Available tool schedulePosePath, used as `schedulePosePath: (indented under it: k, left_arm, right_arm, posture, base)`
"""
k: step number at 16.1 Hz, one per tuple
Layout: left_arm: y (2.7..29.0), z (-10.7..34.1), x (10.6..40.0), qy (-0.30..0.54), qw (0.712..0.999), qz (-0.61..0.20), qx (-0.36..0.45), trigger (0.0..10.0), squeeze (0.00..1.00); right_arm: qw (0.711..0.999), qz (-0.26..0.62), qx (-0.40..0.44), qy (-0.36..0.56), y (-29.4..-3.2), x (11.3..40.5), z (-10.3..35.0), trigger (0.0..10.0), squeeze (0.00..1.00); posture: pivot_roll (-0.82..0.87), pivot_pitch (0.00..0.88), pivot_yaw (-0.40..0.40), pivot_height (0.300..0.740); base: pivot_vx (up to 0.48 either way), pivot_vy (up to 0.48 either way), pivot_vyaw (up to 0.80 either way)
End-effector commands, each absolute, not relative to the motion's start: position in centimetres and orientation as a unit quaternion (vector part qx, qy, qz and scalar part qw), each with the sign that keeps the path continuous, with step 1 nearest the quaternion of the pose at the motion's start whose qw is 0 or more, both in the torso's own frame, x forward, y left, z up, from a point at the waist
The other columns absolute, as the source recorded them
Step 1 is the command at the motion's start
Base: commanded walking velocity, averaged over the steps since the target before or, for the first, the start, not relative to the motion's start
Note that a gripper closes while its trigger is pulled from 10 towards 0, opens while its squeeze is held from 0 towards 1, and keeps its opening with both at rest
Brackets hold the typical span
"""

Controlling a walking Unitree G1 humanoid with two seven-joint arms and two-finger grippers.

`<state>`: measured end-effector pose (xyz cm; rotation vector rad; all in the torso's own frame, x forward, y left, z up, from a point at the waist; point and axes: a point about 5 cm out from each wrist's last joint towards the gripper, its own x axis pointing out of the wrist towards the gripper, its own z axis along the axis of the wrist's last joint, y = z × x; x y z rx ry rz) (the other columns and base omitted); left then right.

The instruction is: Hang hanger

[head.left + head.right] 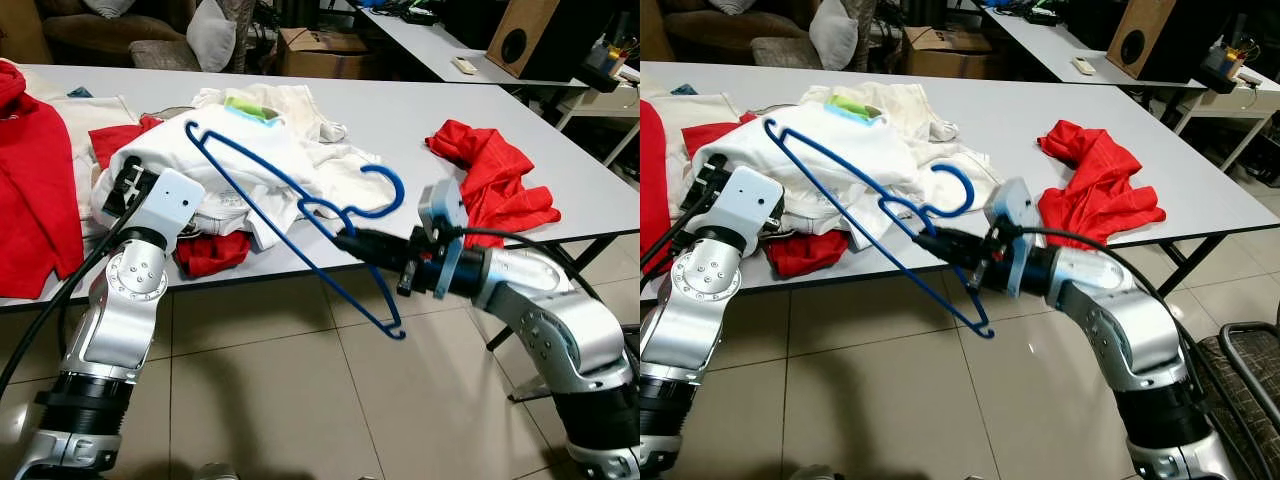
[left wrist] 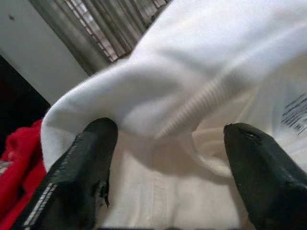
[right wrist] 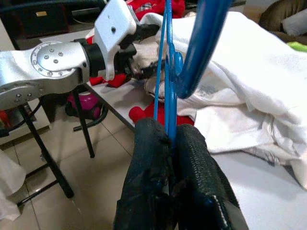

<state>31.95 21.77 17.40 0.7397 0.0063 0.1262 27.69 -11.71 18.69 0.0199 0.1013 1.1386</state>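
- Grey table (image 1: 420,110) strewn with laundry, tiled floor below, a speaker and a second desk behind.
- Blue hanger (image 1: 290,205) held in the air over the near table edge, pinched just under its neck by the right gripper (image 1: 350,242), fingers pressed together on the wire as seen in the right wrist view.
- Long axis slanted: one shoulder tip up over the white shirt (image 1: 240,150), the other tip down below the table edge toward the floor; hook (image 1: 385,190) curling up and away from the robot.
- Left gripper (image 2: 163,167) at the near left side of the pile, fingers spread, nosed against a fold and ribbed hem of the white shirt; probably touching cloth but not gripping it, hard to say from so close.
- White shirt lying directly beneath the hanger's upper tip, between the two grippers.
- Red garment (image 1: 495,180) lying well apart on the right.
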Motion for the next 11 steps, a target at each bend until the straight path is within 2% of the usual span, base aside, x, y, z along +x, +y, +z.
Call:
schedulePosePath:
  k: [1,8,11]
  left_arm:
    - [21.4,17.4,32.2,-0.006,0.938,0.06,0.342,0.0,0.0]
    - [21.3,18.0,32.7,-0.021,0.933,0.04,0.357,0.0,0.0]
    - [21.4,18.2,32.9,-0.023,0.932,0.032,0.361,0.0,0.0]
  right_arm:
    - [0.847,0.53,0.006,0.039,-12.5,27.7,19.3,10.0,0.0]
    - [0.86,0.504,-0.025,0.08,-14.8,27.1,17.9,10.0,0.0]
    - [0.861,0.5,-0.027,0.089,-15.0,26.7,17.3,10.0,0.0]
  posture:
    - [-0.03,0.0,-0.134,0.74]
    - [-0.03,0.0,-0.135,0.74]
    - [-0.03,0.0,-0.131,0.74]
  base:
    - [0.0,0.0,0.0]
    - [0.0,0.0,0.0]
    - [0.0,0.0,0.0]
